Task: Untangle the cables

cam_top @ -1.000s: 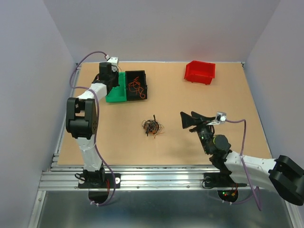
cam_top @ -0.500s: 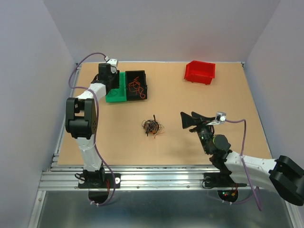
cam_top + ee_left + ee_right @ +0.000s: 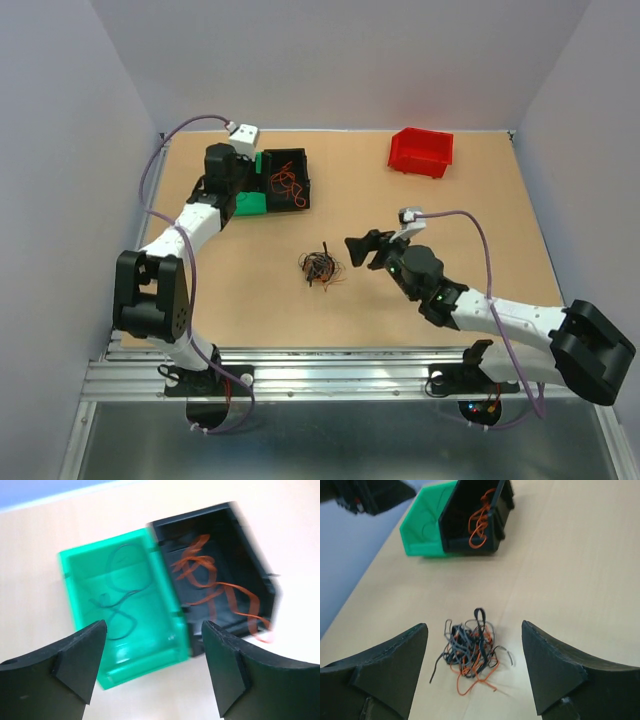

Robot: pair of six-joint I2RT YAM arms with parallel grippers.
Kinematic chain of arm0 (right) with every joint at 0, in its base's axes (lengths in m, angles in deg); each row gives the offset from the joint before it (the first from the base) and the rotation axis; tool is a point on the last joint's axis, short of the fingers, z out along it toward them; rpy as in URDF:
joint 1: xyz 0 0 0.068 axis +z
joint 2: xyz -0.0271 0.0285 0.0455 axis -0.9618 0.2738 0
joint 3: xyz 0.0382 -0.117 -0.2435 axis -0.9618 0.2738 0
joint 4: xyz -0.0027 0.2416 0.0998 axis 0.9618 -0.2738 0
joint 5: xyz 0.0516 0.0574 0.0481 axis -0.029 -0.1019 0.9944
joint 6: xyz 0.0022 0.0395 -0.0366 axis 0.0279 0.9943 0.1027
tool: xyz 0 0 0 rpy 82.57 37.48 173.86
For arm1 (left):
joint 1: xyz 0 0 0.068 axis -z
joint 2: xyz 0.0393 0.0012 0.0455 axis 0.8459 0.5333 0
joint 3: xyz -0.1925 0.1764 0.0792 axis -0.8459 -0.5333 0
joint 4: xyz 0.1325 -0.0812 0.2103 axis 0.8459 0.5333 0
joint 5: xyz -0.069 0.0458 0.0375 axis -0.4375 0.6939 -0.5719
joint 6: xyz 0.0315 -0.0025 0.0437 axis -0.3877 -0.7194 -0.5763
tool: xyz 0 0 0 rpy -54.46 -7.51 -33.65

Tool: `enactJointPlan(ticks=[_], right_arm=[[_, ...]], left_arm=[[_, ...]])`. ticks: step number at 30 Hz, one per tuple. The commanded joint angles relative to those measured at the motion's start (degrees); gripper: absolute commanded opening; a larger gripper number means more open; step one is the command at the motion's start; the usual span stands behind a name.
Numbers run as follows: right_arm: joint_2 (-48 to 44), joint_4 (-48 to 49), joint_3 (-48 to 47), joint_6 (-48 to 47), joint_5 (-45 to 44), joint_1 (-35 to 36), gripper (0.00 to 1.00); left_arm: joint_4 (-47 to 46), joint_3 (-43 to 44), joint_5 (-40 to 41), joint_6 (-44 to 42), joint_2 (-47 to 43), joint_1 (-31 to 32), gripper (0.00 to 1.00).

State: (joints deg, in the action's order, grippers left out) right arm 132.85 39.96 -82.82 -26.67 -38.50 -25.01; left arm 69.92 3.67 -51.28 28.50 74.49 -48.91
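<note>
The cables (image 3: 320, 267) lie as a small tangle of thin black and orange wires in the middle of the table. In the right wrist view the tangle (image 3: 470, 652) sits on the table just ahead of my right gripper (image 3: 474, 626), which is open and empty. From above, that gripper (image 3: 366, 250) hovers just right of the tangle. My left gripper (image 3: 154, 624) is open and empty above the near end of a green bin (image 3: 142, 662). A loose black wire (image 3: 120, 592) lies in that bin. Orange wires (image 3: 220, 592) lie in the black bin (image 3: 250, 550) beside it.
The green bin (image 3: 250, 205) and black bin (image 3: 305, 180) stand side by side at the back left, under my left gripper (image 3: 232, 182). A red bin (image 3: 421, 150) stands at the back right. Grey walls close in the table on three sides.
My left gripper has opened and risen above the bins. My right arm has swung left and forward, bringing its open gripper close to the tangle.
</note>
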Motion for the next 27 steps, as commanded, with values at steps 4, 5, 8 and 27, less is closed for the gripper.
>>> enactJointPlan(ticks=[4,5,8,27], right_arm=[[9.0,-12.9,-8.7,-3.4,10.4,-0.1,0.76],[10.0,-12.9,-9.9,-3.5,10.4,0.0,0.75],[13.5,-12.8,-12.1,-3.2,10.5,-0.1,0.7],[31.3,1.9,-20.0,2.0,5.6,0.0,0.51]], left_arm=[[-6.7,-7.7,-12.0,-11.1,-8.7,11.3,0.88],[-5.8,-8.0,-13.9,-12.5,-9.5,12.3,0.88],[-3.0,-8.2,-15.5,-16.4,-9.8,15.5,0.87],[1.8,-13.2,-6.0,-16.7,-15.5,16.4,0.81]])
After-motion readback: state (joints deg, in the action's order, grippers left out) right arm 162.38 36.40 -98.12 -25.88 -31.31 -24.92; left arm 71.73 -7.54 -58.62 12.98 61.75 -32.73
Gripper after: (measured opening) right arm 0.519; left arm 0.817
